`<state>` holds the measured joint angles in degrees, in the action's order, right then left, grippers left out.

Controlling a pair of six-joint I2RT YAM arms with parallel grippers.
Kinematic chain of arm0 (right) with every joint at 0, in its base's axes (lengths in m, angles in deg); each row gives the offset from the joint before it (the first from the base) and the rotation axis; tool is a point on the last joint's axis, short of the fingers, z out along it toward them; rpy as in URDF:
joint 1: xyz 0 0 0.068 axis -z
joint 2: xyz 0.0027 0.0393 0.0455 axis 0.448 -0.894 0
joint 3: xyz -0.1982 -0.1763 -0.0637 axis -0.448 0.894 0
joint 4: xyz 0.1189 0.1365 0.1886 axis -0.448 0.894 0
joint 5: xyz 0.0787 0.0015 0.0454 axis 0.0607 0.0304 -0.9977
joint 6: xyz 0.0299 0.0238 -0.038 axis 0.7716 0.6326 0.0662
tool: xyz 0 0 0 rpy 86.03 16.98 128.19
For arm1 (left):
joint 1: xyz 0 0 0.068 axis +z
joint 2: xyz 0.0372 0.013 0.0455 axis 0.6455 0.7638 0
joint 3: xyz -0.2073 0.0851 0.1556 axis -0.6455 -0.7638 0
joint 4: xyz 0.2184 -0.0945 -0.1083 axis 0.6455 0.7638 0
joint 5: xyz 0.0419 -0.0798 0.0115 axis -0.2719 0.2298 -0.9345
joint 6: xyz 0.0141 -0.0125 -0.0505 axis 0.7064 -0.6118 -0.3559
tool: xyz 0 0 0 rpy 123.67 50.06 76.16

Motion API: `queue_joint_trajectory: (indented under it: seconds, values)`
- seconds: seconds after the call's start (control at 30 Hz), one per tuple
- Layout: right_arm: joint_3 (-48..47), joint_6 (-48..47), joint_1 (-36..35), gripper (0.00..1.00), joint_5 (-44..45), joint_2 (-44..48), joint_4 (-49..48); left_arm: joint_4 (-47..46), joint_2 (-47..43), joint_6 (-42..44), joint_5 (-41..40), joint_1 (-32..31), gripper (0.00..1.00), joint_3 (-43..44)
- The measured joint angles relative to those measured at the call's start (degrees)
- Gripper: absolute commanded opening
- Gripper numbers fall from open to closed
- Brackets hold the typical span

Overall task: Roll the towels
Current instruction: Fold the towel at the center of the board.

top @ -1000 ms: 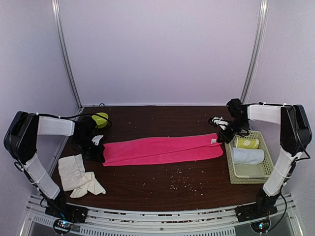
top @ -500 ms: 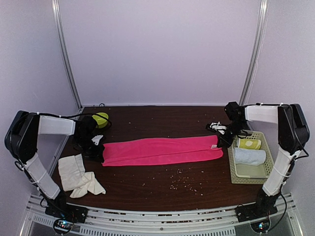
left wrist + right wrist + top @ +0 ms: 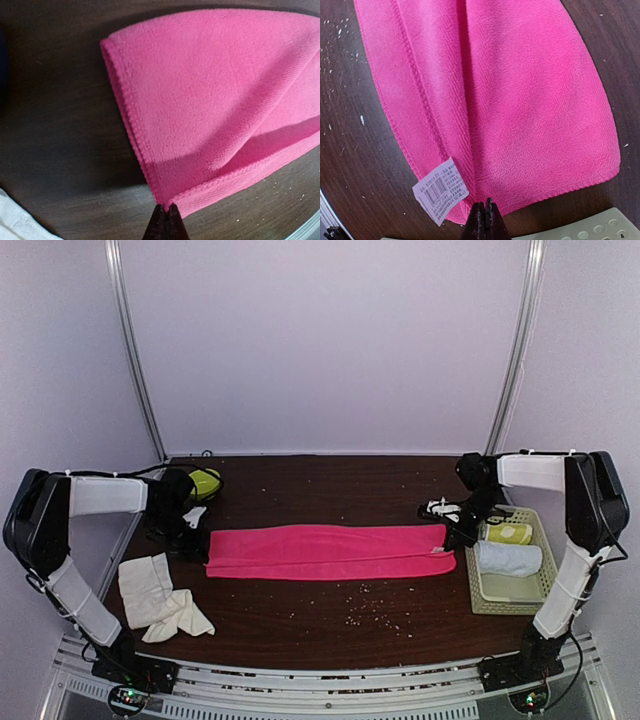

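At each end of the bright pink cloth towel (image 3: 330,551), left gripper (image 3: 164,215) and right gripper (image 3: 483,207) pinch it flat; rolling probably follows

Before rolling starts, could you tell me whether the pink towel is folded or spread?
Folded: the pink towel is a long flat strip, layers overlapping at both ends.

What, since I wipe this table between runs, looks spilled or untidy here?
Pale crumbs are scattered over the dark table, between the pink towel and the near edge. The pink towel itself lies flat and straight. The cream towel sits crumpled in a heap at the near left, not yet laid out.
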<state>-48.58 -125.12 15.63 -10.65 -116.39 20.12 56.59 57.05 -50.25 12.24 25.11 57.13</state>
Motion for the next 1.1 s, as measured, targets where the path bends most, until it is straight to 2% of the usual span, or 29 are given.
queue_joint_trajectory:
  seconds: [0.5, 1.1]
  values:
    - [0.3, -6.6, 0.0, 0.0, -2.2, 1.2, 7.3, 2.3, -2.0, -0.1, -0.3, 0.0, 0.0, 1.5]
    - [2.7, -9.2, -1.4, 0.0, -1.8, 4.4, 9.4, 2.3, 3.8, 0.0, 2.3, 0.0, 0.0, 1.3]
